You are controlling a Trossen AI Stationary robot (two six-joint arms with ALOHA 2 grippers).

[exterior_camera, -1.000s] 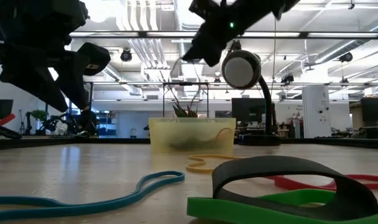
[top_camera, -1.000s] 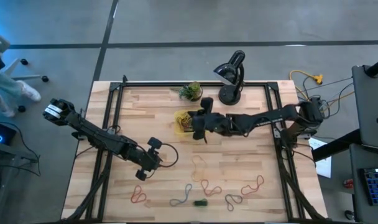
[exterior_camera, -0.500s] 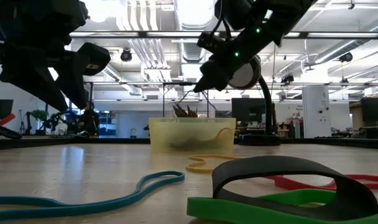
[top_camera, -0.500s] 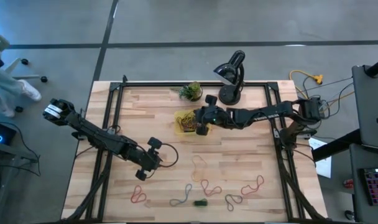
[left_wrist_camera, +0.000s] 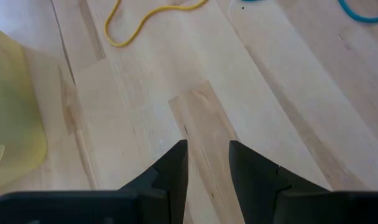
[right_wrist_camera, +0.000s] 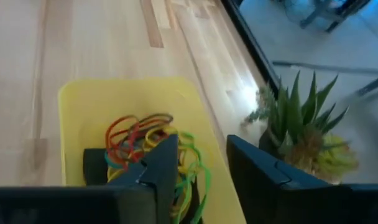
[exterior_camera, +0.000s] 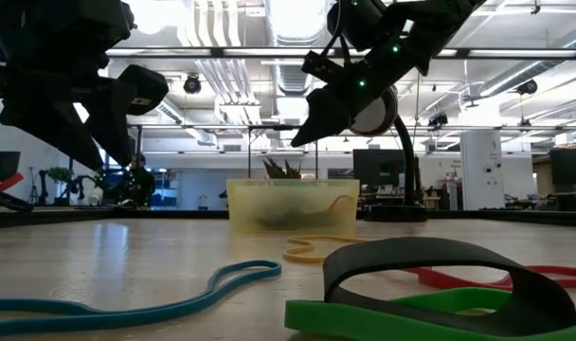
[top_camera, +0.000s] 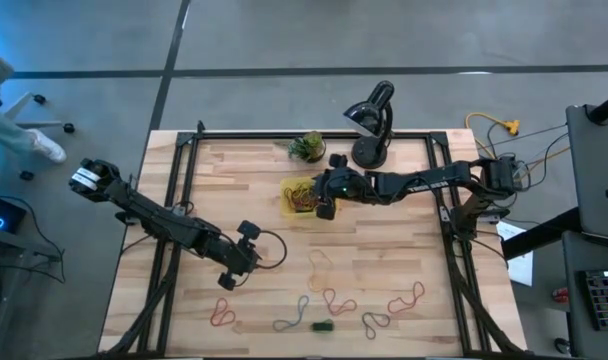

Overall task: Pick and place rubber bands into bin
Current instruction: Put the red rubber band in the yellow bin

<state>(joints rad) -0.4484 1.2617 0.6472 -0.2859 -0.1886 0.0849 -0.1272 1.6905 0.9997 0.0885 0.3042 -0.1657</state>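
Note:
The bin (top_camera: 288,188), a small yellow tray, sits toward the table's far middle and holds a tangle of red, yellow and green rubber bands (right_wrist_camera: 153,144). My right gripper (right_wrist_camera: 203,163) hovers open just above the bin (right_wrist_camera: 74,99), nothing between its fingers; it also shows in the high view as my right gripper (top_camera: 324,206). More rubber bands lie flat near the front edge: red (top_camera: 222,315), grey-blue (top_camera: 289,320), green (top_camera: 322,326), and a yellow one (top_camera: 319,265) farther in. My left gripper (left_wrist_camera: 207,163) hangs open over bare wood at the left front, my left gripper (top_camera: 230,277) clear of all bands.
A potted plant (top_camera: 306,147) and a black desk lamp (top_camera: 372,130) stand just beyond the bin. Black frame rails (top_camera: 174,230) run along the table's sides. In the low view a blue band (exterior_camera: 127,308), a green band (exterior_camera: 411,320) and a dark band (exterior_camera: 440,258) lie nearest.
My right gripper has come down toward the bin and now hangs just above it, its arm straightened toward the table's middle. My left arm has kept still.

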